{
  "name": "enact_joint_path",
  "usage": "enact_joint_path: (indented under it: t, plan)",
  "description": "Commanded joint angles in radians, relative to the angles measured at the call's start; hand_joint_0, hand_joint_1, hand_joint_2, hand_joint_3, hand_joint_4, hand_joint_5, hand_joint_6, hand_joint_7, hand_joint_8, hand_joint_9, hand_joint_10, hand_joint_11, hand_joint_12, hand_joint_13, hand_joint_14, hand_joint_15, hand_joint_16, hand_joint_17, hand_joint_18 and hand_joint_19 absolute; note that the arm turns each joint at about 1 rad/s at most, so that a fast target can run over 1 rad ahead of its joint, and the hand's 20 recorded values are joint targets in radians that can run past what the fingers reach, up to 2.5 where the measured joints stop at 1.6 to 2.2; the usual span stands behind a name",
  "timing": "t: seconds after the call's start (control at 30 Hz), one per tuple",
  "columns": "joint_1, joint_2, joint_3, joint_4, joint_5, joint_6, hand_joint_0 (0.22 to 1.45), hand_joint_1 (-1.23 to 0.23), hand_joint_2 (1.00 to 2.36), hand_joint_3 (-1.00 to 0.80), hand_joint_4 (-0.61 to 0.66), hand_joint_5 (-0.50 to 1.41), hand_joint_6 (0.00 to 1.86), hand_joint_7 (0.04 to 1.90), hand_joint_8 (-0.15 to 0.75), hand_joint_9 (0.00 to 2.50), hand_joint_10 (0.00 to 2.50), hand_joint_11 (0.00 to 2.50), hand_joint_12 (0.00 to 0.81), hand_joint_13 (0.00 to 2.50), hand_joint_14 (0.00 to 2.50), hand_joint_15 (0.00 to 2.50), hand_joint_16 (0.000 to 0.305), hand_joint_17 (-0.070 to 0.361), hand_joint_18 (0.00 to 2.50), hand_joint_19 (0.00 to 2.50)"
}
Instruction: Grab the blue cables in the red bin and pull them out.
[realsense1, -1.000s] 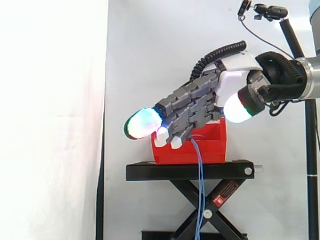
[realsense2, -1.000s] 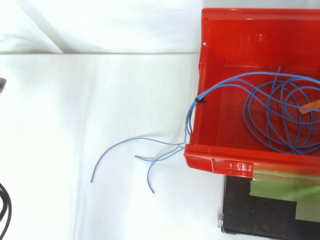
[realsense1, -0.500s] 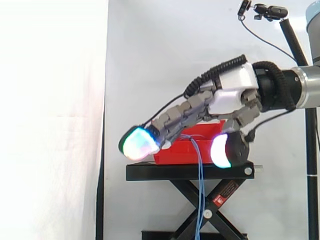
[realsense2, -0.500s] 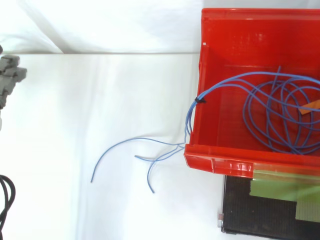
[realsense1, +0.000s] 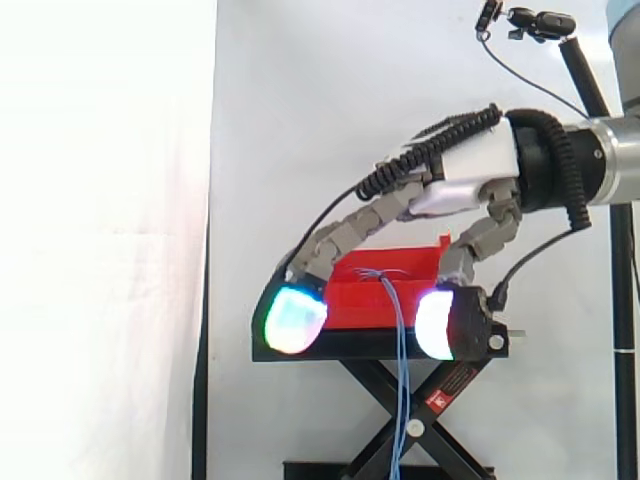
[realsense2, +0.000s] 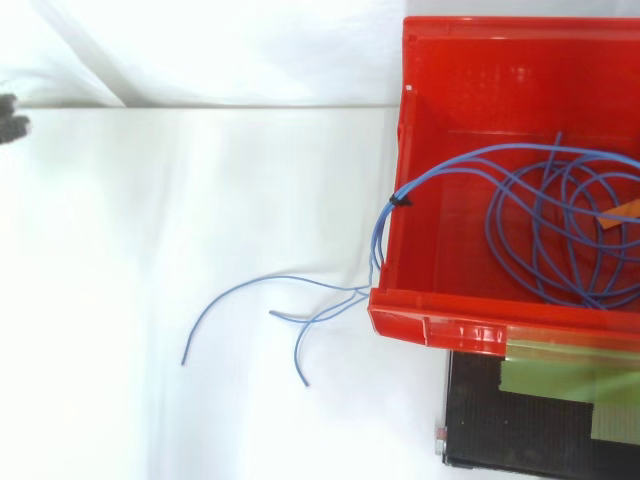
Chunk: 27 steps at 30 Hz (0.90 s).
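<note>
Clearly the hand (realsense1: 462, 185) is spread wide and holds nothing, its fingers (realsense1: 345, 225) reaching down in front of the red bin (realsense2: 440, 325). The blue cables (realsense2: 535, 210) coil inside the bin and spill over one wall near its corner. Closing around that draped bundle should give the firmest pull.

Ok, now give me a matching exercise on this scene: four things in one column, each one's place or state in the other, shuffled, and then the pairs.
Things:
1. blue cables
2. red bin
3. black stand
4. hand

Places or states:
A. sits on top of the stand
B. arched in front of the bin, fingers spread, holding nothing
C. coiled in the bin, ends trailing out over its wall
D. carries the bin, crossed legs beneath

Pairs: 1-C, 2-A, 3-D, 4-B
</note>
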<state>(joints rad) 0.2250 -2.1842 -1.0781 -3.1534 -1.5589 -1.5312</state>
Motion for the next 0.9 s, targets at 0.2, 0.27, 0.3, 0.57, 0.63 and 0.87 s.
enact_joint_path:
  t: [0.2,0.27,0.3,0.57,0.63,0.87]
  plan:
    - [-0.004,0.001,0.083,-0.221,0.01,-0.135,0.8,-0.81,1.0,-1.0,0.23,0.55,0.01,0.55,0.229,0.38,0.01,0.26,0.317,0.21,0.01,0.24,0.042,0.095,0.24,0.5]
    - [-0.007,0.0,0.081,-0.221,0.006,-0.155,0.8,-0.81,1.0,-1.0,0.24,0.55,0.01,0.55,0.227,0.38,0.01,0.26,0.317,0.21,0.01,0.24,0.042,0.094,0.23,0.51]
    - [-0.009,0.001,0.081,-0.221,0.006,-0.165,0.8,-0.81,1.0,-1.0,0.23,0.55,0.01,0.55,0.227,0.38,0.01,0.26,0.317,0.21,0.01,0.24,0.042,0.094,0.23,0.5]
    - [-0.007,0.0,0.086,-0.218,0.017,-0.301,0.79,-0.79,1.0,-1.0,0.28,0.58,0.01,0.57,0.232,0.38,0.01,0.27,0.318,0.21,0.01,0.25,0.042,0.094,0.23,0.51]
    - [-0.004,0.0,0.084,-0.217,0.017,-0.315,0.79,-0.79,1.0,-1.0,0.28,0.58,0.01,0.57,0.232,0.38,0.01,0.27,0.318,0.21,0.01,0.24,0.042,0.094,0.23,0.52]
    - [0.019,-0.009,0.083,-0.151,0.042,-0.341,0.79,-0.79,1.0,-1.0,0.28,0.59,0.01,0.58,0.234,0.39,0.01,0.26,0.316,0.22,0.01,0.25,0.042,0.094,0.24,0.52]
